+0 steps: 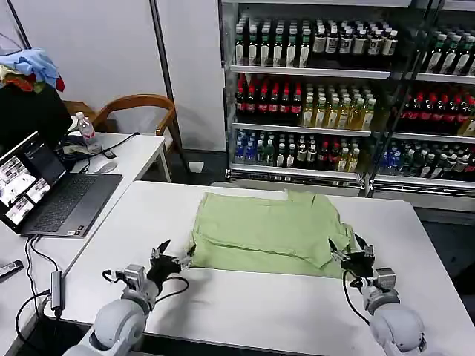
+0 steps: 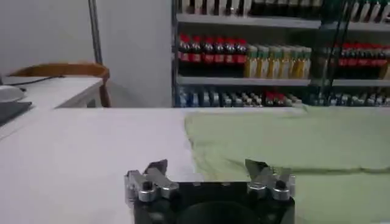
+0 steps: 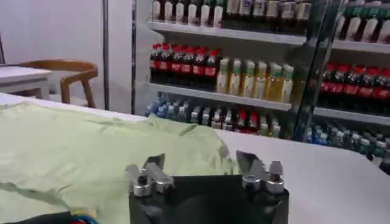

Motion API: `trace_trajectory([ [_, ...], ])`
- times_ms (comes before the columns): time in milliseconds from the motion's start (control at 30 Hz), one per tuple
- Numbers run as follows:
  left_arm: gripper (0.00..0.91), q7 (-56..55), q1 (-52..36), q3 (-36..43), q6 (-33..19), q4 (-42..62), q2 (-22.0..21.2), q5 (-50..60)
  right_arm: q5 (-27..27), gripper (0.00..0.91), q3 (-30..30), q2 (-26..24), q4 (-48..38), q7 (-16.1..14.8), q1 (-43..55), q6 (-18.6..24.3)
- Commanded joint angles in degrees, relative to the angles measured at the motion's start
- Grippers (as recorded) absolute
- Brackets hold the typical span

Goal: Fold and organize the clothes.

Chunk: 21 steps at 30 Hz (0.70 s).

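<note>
1. Two grippers are seen low over the near part of the white table [image 1: 245, 311], each with its jaws spread and nothing held between them. The left gripper [image 1: 172, 259] is placed just beside the near left corner of the shirt [image 1: 271, 230]; the right gripper [image 1: 355, 261] is placed at the near right corner, where a flap of cloth is doubled over.

2. In the left wrist view, the left gripper [image 2: 208, 175] is pointed along the shirt's left edge [image 2: 286, 137], with that edge between the jaws. In the right wrist view, the right gripper [image 3: 201, 168] is held over green cloth [image 3: 91, 149].

3. The shirt is laid partly folded in the middle of the table, its far edge near the table's far side.

4. Outward, a laptop [image 1: 56, 194] and a mouse are seen on a second table at the left, a wooden chair [image 1: 141, 107] behind it, and shelves of bottles [image 1: 326, 96] at the far side.

5. Risks, as judged from this position:
   - Only the top layer might be pinched at the doubled right corner, so the fold would be pulled apart.
   - The left jaws might be closed on bare table beside the edge, and the cloth missed.
   - If the corners were lifted unevenly, the soft fabric would likely be skewed or bunched.
</note>
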Motion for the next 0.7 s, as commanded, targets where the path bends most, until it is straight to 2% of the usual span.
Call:
trace_trajectory([
  [33, 0.907, -3.1, 3.1, 0.3, 4.1, -2.1, 0.1, 1.2, 1.3, 0.907, 1.5, 0.0, 4.4, 2.1, -6.3, -2.9],
  [267, 0.907, -6.2, 1.5, 0.3, 3.8, 0.1, 0.0, -0.1, 2.2, 0.907, 0.4, 1.1, 3.6, 2.9, -6.8, -4.2],
  [300, 0.05, -6.3, 1.5, 0.3, 4.0, 0.1, 0.0, -0.1, 3.0, 0.746, 0.3, 1.2, 3.5, 3.3, -6.7, -4.4],
  [333, 0.05, -6.2, 1.5, 0.3, 3.9, 0.1, 0.0, -0.2, 4.2, 0.423, 0.2, 1.3, 3.5, 3.6, -6.5, -5.0],
  [367, 0.05, -6.1, 1.5, 0.4, 3.9, 0.1, -0.1, -0.5, 4.3, 0.0, 0.2, 1.3, 3.4, 3.7, -6.4, -5.1],
  [700, 0.05, -6.0, 1.6, 1.6, 4.0, 0.5, -0.7, -1.3, 5.2, 0.0, -0.7, 1.2, 2.2, 4.1, -5.7, -7.1],
])
